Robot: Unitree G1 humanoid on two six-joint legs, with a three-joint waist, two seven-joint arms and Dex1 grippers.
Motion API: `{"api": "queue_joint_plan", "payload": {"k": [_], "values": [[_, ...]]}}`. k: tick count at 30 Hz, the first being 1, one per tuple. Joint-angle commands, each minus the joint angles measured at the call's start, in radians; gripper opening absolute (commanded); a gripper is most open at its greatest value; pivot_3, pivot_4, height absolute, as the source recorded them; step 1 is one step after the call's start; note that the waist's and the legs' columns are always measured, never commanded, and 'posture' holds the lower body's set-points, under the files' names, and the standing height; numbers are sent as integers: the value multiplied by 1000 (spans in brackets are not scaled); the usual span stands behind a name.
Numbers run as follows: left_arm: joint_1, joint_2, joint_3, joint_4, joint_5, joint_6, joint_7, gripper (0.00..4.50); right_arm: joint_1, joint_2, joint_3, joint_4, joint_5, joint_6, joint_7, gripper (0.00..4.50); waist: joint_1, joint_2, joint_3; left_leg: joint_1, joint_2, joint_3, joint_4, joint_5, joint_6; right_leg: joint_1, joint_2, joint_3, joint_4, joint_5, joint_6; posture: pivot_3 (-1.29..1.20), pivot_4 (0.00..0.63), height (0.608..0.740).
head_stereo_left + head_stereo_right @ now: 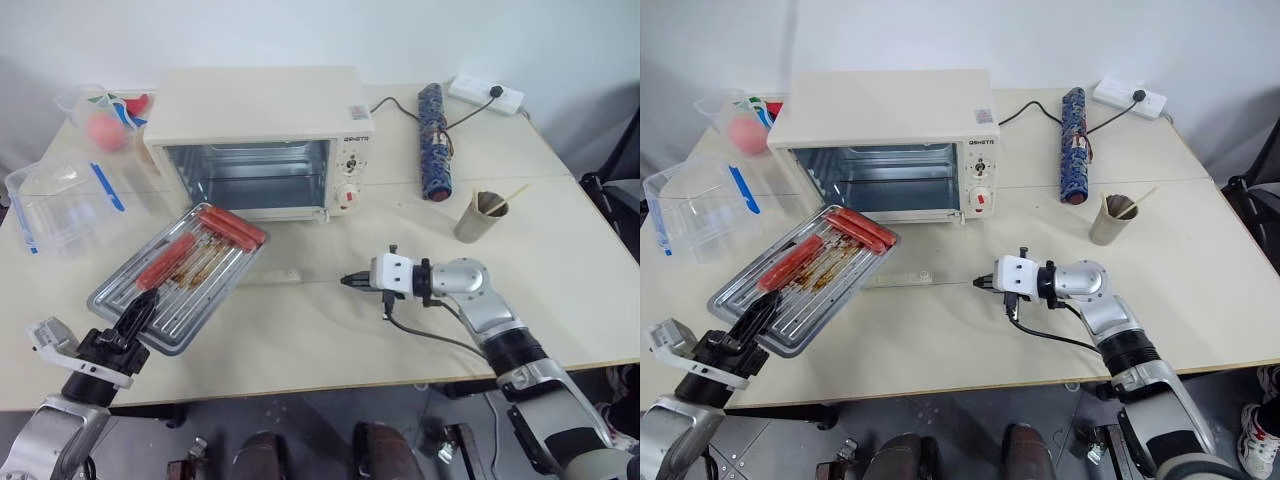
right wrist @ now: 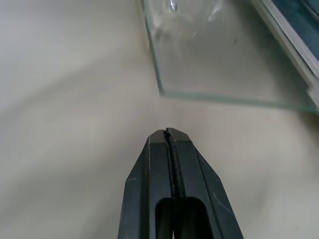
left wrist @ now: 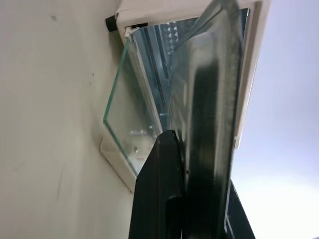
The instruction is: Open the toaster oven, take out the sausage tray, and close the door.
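The left tool [image 1: 135, 318] is clamped on the near edge of the sausage tray [image 1: 185, 275], holding it tilted above the counter [image 1: 300, 330] and clear of the toaster oven [image 1: 262, 140] beyond it, presumably to leave the door [image 2: 219, 59] free to swing. That glass door lies folded down, its corner just ahead of the right tool [image 2: 167, 133], which is pinched fully closed and empty, likely ready to nudge it up.

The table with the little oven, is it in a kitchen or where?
Probably a workroom or lab set up like a kitchen, not a home: the toaster oven stands on a plain table by a bare wall, plugged into a power strip.
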Motion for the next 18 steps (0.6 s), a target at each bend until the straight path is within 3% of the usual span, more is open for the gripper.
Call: {"api": "queue_joint_plan", "payload": {"k": [1,10,18], "values": [[84,-33,70,-123,-15,-83,-21,0,-38,32,4,51,-7,-56,-3,33,-1,0,0,0,0,0,0,0,0,0,0,0,0,0,0,0,150,740],[217,-70,148,-177,-15,-200,-61,0,-121,113,14,182,-26,-140,-5,33,-2,0,0,0,0,0,1,-1,1,1,0,0,-3,-2,-3,0,150,740],[239,-101,184,-179,-15,-247,-87,0,-222,127,-25,202,10,-137,14,33,-1,1,0,0,1,0,1,-1,1,1,1,0,-3,-3,-5,0,150,740]]}}
